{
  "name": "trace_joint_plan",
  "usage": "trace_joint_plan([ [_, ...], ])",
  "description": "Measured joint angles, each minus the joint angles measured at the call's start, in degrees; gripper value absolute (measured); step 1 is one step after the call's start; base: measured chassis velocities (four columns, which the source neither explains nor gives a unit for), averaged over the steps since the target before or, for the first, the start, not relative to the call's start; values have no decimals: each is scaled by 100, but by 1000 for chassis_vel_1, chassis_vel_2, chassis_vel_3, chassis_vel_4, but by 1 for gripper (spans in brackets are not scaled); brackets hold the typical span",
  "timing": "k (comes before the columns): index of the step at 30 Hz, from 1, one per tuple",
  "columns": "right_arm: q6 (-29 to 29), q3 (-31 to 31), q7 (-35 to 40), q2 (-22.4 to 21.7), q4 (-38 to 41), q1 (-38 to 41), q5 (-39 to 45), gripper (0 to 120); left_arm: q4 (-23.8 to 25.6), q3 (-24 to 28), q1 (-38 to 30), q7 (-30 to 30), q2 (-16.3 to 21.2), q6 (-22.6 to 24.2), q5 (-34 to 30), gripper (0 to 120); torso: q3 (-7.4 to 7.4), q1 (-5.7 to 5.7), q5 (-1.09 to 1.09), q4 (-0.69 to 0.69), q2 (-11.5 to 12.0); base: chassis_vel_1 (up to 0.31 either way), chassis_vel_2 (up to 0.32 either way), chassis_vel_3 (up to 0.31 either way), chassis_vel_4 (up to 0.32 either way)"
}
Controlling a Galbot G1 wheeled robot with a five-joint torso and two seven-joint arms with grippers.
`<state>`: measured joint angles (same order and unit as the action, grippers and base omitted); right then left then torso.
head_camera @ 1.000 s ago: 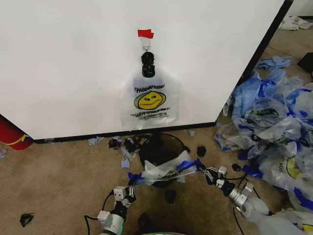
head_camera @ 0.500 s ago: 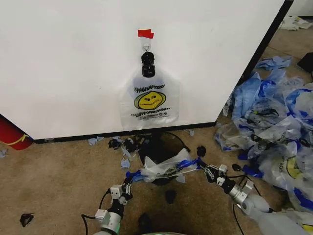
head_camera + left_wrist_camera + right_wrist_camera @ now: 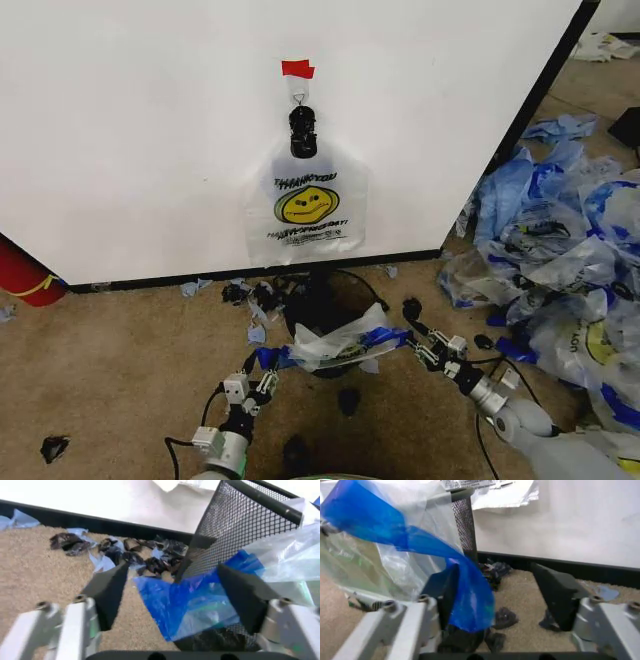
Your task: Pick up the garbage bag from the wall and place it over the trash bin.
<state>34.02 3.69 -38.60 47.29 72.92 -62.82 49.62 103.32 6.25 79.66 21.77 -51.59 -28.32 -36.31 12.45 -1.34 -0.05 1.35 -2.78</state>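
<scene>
- Your garbage bag (image 3: pixel 340 341) lies draped over the trash bin (image 3: pixel 318 300), low in the centre of the head view.
- Another smiley bag (image 3: pixel 306 205) hangs on the wall (image 3: pixel 140 130), centre frame, under a black clip (image 3: pixel 302 131).
- Your left gripper (image 3: pixel 258 377), lower centre-left, has its jaws apart around a blue handle (image 3: pixel 185 600).
- Your right gripper (image 3: pixel 418 335), lower centre-right, is spread too; the other handle (image 3: pixel 465 592) hangs against one finger.

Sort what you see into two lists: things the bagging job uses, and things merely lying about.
Job:
- translucent smiley-face plastic bag with blue handles, draped on the bin
- round black wire-mesh bin
- white wall panel
- left pincer, open
- right pincer, open

Lying about:
- heap of bluish plastic bags
- red cylinder
- dark scraps on carpet
- identical smiley bag clipped to the wall
</scene>
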Motion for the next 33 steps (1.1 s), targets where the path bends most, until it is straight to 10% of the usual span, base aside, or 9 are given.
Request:
trace_joint_plan([
  [9, 120, 528, -765, -313, 230, -289, -114, 91, 532, -482, 594, -1, 235, -36, 240, 100, -1, 0, -2, 4, 0, 0, 0, 0, 0],
  [19, 48, 1441, -2177, -713, 786, -439, 991, 100, 1788, -1361, 1560, 16, 569, -33, 531, 100, -1, 0, 0, 2, 0, 0, 0, 0, 0],
  [27, -277, 2229, -168, -1016, 2379, -736, 1979, 100, 2777, -1625, 81, -184, 1899, 886, -1157, 100, 0, 0, -5, 1, 0, 0, 0, 0, 0],
  [33, -349, 2936, 531, -830, 3015, -1238, 1668, 100, 2261, -68, -2433, -538, 2544, 1356, -2408, 100, 1, 0, -4, -1, 0, 0, 0, 0, 0],
])
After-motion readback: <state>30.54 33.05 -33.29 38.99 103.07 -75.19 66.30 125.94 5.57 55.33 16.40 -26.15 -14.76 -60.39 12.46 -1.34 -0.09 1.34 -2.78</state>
